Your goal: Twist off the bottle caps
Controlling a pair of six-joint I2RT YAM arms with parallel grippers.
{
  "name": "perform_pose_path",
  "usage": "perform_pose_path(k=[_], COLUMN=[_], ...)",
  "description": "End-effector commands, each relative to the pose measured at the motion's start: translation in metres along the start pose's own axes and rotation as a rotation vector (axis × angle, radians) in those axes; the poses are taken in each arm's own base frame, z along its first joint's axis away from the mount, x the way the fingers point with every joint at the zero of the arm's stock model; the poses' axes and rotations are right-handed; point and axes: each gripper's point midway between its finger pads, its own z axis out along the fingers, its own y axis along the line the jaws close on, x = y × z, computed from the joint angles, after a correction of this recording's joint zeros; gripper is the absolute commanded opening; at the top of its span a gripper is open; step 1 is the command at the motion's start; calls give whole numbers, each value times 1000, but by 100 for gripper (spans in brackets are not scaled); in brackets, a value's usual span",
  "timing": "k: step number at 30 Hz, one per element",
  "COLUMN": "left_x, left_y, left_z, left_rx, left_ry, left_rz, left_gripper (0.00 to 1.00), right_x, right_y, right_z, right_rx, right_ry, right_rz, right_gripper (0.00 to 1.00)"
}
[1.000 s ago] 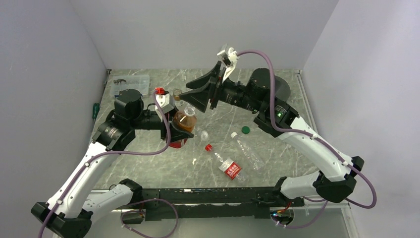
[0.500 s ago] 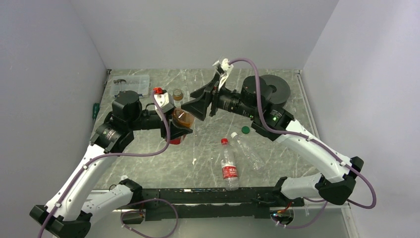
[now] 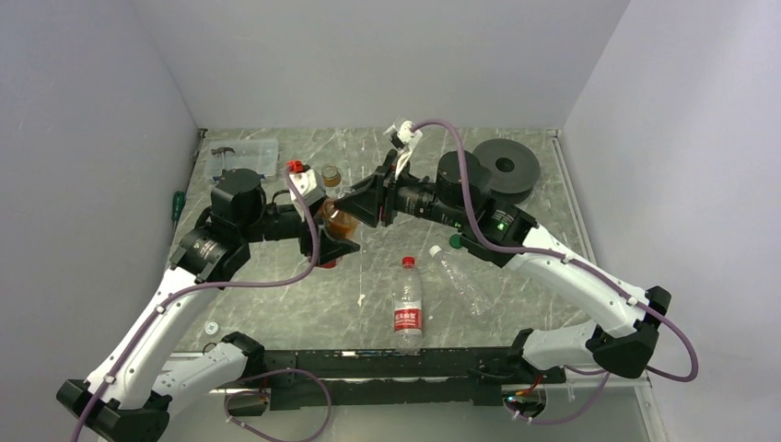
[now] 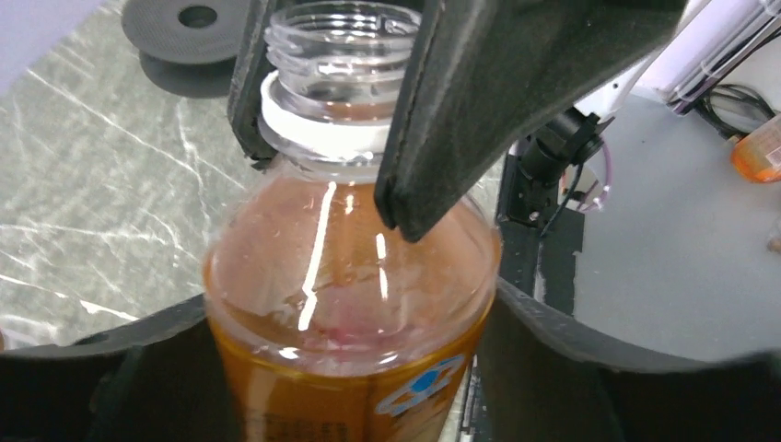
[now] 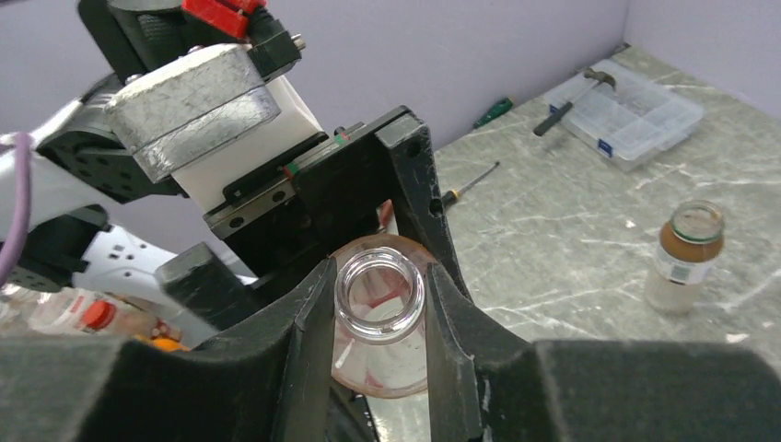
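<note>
Left hand is being opened around body of amber bottle, raised off bench; neck is open, no cap on it. Short bottle behind also uncapped. Right hand is being pressed shut on that open neck. Red-labelled bottle, lying down, is still being sealed by red cap; plain bottle by white cap. Green cap loose. Judged: two caps left. Since earlier frames, right hand is being brought onto neck, and red-labelled bottle has turned where it lies.

One camera hangs high above the near edge, looking down over the whole table. Both wrist cameras sit very close, facing each other across the same amber bottle.
</note>
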Motion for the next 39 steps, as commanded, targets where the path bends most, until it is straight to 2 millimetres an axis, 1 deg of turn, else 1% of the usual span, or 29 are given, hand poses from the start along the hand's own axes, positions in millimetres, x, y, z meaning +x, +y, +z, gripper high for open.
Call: perform_pose_path(k=[1, 2, 5, 7, 10, 11, 16, 21, 23, 24, 25, 28, 33, 36, 39], left_x=[3, 7, 17, 25, 41, 49, 78, 96, 99, 99, 98, 95, 96, 97, 97], left_y=[14, 18, 34, 43, 61, 67, 84, 95, 97, 97, 96, 96, 96, 98, 98], left_z=[1, 1, -4, -9, -18, -24, -43, -60, -65, -67, -68, -69, -65, -65, -66], left_rx=[-76, -101, -205, -265, -380, -430, -569, -671, -696, -700, -704, -702, -685, -686, -689], left_ry=[21, 34, 80, 124, 205, 244, 393, 519, 532, 531, 527, 515, 523, 525, 525], left_rz=[-23, -31, -63, -80, -115, -130, -189, -232, -243, -248, -251, -253, -262, -266, -265], left_gripper=[93, 99, 99, 99, 99, 99, 99, 99, 99, 99, 99, 100, 99, 99, 99], right_x=[-12, -10, -7, -1, 8, 13, 46, 66, 71, 69, 74, 78, 89, 100, 111], right_y=[-21, -28, -47, -61, -88, -99, -150, -204, -222, -230, -238, -260, -286, -298, -305], right_z=[2, 2, -1, -3, -4, -4, 10, 21, 25, 28, 31, 35, 44, 48, 49], right_rx=[131, 161, 242, 292, 383, 415, 548, 669, 694, 704, 718, 766, 796, 805, 812], right_ry=[-33, -25, 0, 24, 45, 56, 128, 121, 108, 85, 84, 70, 46, 41, 44], right_rz=[-64, -84, -135, -158, -194, -210, -264, -280, -276, -278, -280, -287, -230, -167, -123], right_gripper=[0, 0, 0, 0, 0, 0, 0, 0, 0, 0, 0, 0, 0, 0, 0])
